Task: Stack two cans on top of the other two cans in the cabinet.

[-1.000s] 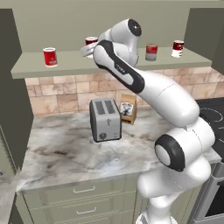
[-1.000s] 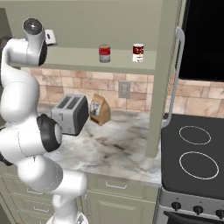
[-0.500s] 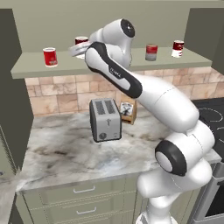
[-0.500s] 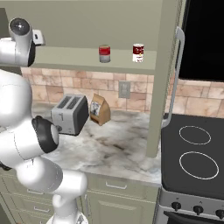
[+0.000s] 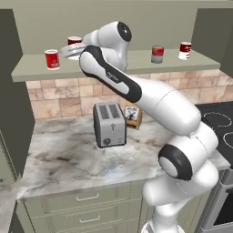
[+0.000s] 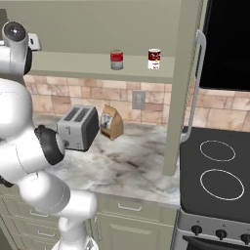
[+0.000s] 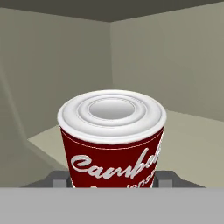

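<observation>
Up on the cabinet (image 5: 136, 63) shelf, my fingers (image 7: 113, 178) pinch a soup can (image 7: 113, 140) from both sides; a grey pad shows at each flank of it in the hand view, tight against the label. From the left base camera that carried can (image 5: 74, 41) rides just above the shelf, close to the all-red can (image 5: 52, 59) standing at the left end. Far to the right, well apart from these, the greyish-bottomed can (image 5: 157, 54) and the red-and-white can (image 5: 184, 50) stand side by side on the shelf, each alone.

As I judge it, nothing is stacked yet: one can is in transit toward its partner, and a second stacking is untouched.

Compared with a second ago, my hand has swung leftward along the shelf, carrying the can from near the middle toward the all-red one. The other three cans have not moved.
</observation>
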Robot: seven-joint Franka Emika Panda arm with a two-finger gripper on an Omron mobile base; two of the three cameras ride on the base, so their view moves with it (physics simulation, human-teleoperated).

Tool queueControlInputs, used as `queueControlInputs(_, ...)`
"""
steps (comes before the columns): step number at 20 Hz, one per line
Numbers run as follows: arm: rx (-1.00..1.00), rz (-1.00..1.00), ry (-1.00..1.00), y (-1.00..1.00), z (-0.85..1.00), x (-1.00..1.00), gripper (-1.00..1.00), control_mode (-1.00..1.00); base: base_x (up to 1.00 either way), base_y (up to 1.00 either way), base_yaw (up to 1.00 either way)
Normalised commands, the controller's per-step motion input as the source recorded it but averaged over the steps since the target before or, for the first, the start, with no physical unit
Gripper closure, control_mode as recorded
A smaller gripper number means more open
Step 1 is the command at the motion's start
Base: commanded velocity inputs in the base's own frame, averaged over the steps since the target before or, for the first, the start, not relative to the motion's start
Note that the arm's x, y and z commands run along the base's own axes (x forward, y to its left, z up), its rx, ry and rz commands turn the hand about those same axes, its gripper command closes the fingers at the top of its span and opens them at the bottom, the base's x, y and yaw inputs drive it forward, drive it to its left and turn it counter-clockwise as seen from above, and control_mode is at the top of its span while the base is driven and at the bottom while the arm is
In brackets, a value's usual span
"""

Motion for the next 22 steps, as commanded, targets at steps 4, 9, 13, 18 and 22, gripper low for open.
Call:
queueControlInputs(4, 0.00, 0.00, 0.00, 0.20, 0.20, 0.00, 1.00, -1.00, 0.00, 0.00, 0.00)
queueControlInputs(9, 0.00, 0.00, 0.00, 0.20, 0.20, 0.04, 1.00, -1.00, 0.00, 0.00, 0.00)
queueControlInputs(13, 0.00, 0.00, 0.00, 0.30, 0.03, 0.11, 1.00, -1.00, 0.00, 0.00, 0.00)
queueControlInputs(18, 0.00, 0.01, 0.00, 0.24, 0.00, 0.21, 1.00, -1.00, 0.00, 0.00, 0.00)
queueControlInputs(22, 0.00, 0.00, 0.00, 0.21, 0.01, 0.27, 1.00, -1.00, 0.00, 0.00, 0.00)
